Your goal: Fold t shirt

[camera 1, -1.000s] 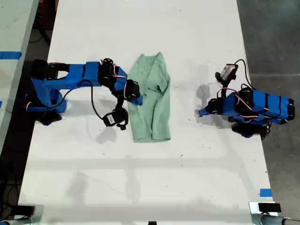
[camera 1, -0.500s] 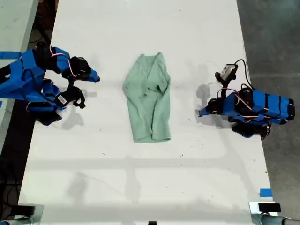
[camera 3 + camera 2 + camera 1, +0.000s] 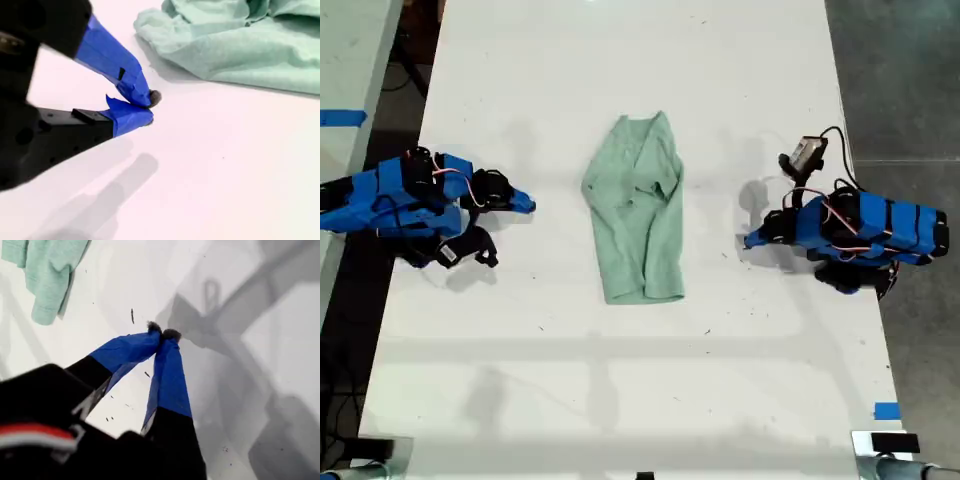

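Observation:
The t shirt (image 3: 638, 215) lies in the middle of the white table (image 3: 620, 60) as a long pale mint-green strip, folded lengthwise. My second gripper (image 3: 527, 205) sits at the exterior view's left, shut and holding nothing, a short gap from the shirt's edge. The second wrist view shows its blue fingertips (image 3: 149, 107) touching, with the rumpled t shirt (image 3: 240, 40) just ahead. My first gripper (image 3: 748, 240) rests at the exterior view's right, also shut on nothing and apart from the cloth. In the first wrist view its tips (image 3: 162, 332) meet, and one end of the t shirt (image 3: 45, 270) shows farther off.
Both arms are folded low near the table's long edges. A second table with blue tape (image 3: 342, 117) stands beyond the exterior view's left edge. Grey floor (image 3: 900, 80) lies past the right edge. A blue tape mark (image 3: 886, 411) sits near the front right corner.
My second arm has pulled back from the shirt's edge toward the exterior view's left and folded down low. The shirt and my first arm have stayed still.

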Robot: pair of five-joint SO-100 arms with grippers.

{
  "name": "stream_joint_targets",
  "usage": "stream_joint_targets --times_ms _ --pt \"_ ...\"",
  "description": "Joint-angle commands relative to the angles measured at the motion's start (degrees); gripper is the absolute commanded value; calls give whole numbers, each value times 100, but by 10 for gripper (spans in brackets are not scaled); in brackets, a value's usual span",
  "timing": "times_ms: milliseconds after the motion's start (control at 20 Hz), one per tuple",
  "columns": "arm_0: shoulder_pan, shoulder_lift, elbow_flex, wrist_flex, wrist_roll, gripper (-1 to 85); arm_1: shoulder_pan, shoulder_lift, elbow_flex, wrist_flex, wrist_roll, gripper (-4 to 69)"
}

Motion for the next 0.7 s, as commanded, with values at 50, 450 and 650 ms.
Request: stream_joint_targets --times_ms 50,450,650 --pt "352 633 105 -123 -132 -2 44 62 79 0 -18 12" --pt "510 747 97 -114 167 76 26 62 62 62 123 12" --pt "1239 756 97 -97 176 90 44 62 70 53 70 12"
